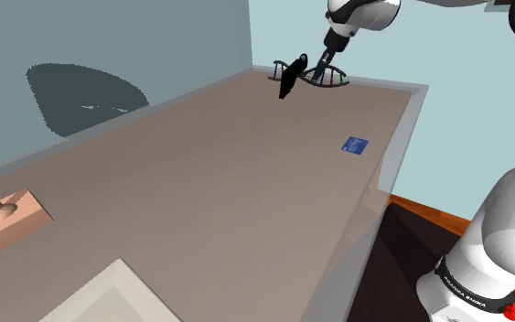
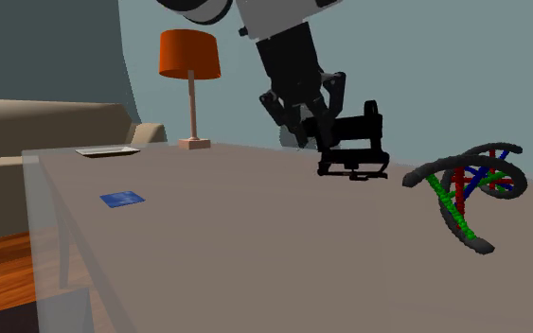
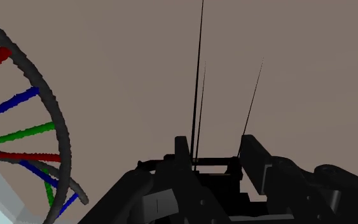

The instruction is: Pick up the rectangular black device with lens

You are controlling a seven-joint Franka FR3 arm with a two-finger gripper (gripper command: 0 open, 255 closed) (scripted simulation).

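The rectangular black device (image 2: pixel 354 149) sits just right of centre in the second exterior view, low over the brown table (image 2: pixel 207 255). Whether it touches the top is hard to say. The gripper (image 2: pixel 326 132) comes down from the upper middle, and its fingers appear to pinch the device's left end. A helix model (image 2: pixel 463 194) stands just right of it. A blue card (image 2: pixel 122 199) lies well apart at the left.

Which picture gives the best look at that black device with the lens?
The second exterior view: the black device shows side-on, outline clear, clasped by the gripper. In the shoulder view it is small and far, beside the helix model. The wrist view blends it with the fingers.
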